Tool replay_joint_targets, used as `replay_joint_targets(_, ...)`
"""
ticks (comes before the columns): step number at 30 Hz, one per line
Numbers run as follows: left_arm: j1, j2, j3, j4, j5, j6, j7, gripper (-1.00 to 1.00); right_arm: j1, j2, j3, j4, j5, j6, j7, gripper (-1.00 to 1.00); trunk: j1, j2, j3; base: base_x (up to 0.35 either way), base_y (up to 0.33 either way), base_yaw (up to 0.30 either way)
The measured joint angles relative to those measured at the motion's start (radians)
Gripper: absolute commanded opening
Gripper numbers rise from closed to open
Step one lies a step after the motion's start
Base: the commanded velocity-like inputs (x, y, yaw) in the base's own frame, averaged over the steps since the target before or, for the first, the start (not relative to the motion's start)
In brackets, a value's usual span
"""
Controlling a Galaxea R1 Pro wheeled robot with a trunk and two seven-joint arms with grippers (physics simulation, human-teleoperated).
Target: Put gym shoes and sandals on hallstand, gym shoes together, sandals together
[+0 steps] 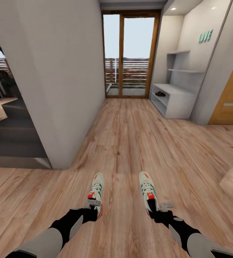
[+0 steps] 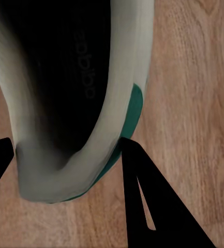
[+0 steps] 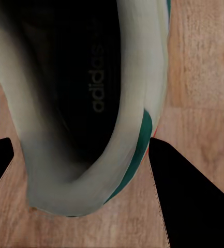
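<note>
Carrying one sneaker in each gripper, I face the shoe rack far down the corridor; the left gripper pinches the left sneaker at its heel, the right gripper pinches the right sneaker likewise; dark sandals already sit on the rack's low shelf; I'd drive in steadily, grips firm, and land both shoes side by side beside them.
</note>
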Motion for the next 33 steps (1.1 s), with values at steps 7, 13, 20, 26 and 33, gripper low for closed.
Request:
replay_joint_targets(7, 0.0, 0.0, 0.0, 0.0, 0.0, 0.0, 0.0, -1.0, 0.0, 0.0, 0.0, 0.0, 0.0, 0.0, 0.0, -1.0, 0.0, 0.0, -0.005, 0.35, 0.0, -0.001)
replay_joint_targets(13, 0.0, 0.0, 0.001, 0.0, -0.001, 0.0, 0.0, -1.0, 0.0, 0.0, 0.001, 0.0, 0.0, 0.0, 0.0, -1.0, 0.0, 0.0, -0.006, 0.347, -0.062, 0.0)
replay_joint_targets(20, 0.0, 0.0, 0.002, 0.0, -0.001, 0.0, 0.0, -1.0, 0.0, -0.001, 0.0, 0.0, 0.001, 0.0, 0.0, -1.0, 0.0, 0.0, -0.006, 0.334, -0.134, 0.0)
replay_joint_targets(26, 0.0, 0.004, 0.073, -0.001, -0.003, -0.003, 0.0, -1.0, 0.0, -0.001, -0.001, 0.0, 0.002, 0.0, -0.001, -1.0, 0.0, 0.0, -0.006, 0.329, -0.16, 0.0)
replay_joint_targets(33, 0.0, 0.009, 0.19, -0.001, -0.003, -0.005, 0.0, -1.0, 0.0, -0.001, 0.001, 0.0, 0.003, -0.001, -0.002, -1.0, 0.0, 0.0, -0.006, 0.329, -0.175, 0.0)
